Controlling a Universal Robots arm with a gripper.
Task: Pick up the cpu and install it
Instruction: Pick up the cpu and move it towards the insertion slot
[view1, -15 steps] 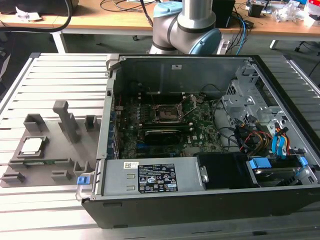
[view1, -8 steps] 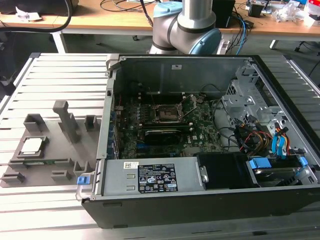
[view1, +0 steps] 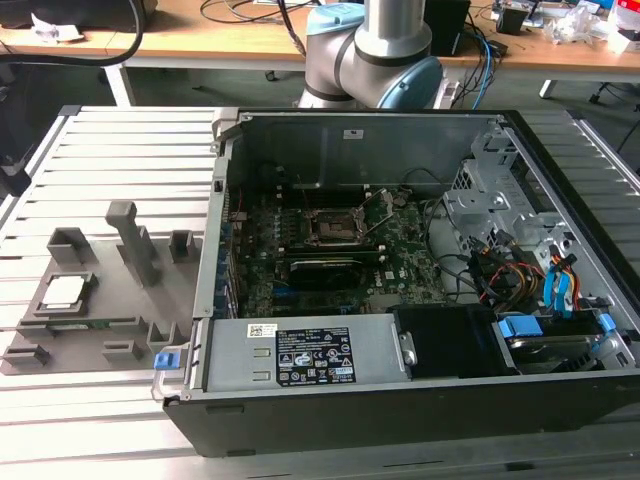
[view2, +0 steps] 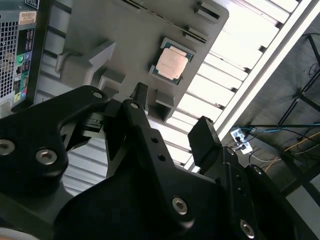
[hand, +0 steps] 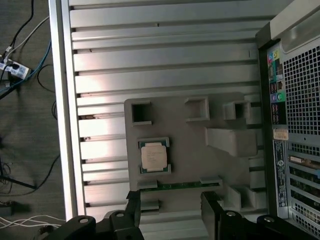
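Observation:
The cpu (view1: 62, 290) is a small pale silver square lying flat in a recess of the grey plastic tray (view1: 100, 315), on the exterior view's left. Both wrist views look down on it: cpu (hand: 154, 156) and cpu (view2: 172, 64) on the tray (hand: 192, 152) (view2: 125, 35). My gripper (hand: 172, 210) (view2: 172, 117) hangs well above the tray, open, with nothing between its black fingers (hand: 134, 210). The cpu lies a little off from the gap between them. Inside the open computer case (view1: 400, 400), the black motherboard socket (view1: 335, 228) has its metal frame (view1: 385, 205) flipped up.
The case lies on a slatted aluminium table (view1: 90, 140), with a power supply (view1: 310, 355) and loose cables (view1: 510, 280) inside it. Upright grey posts (view1: 135, 240) rise from the tray. The table edge (hand: 62, 125) drops to a floor with cables. The arm's base (view1: 380, 50) stands behind the case.

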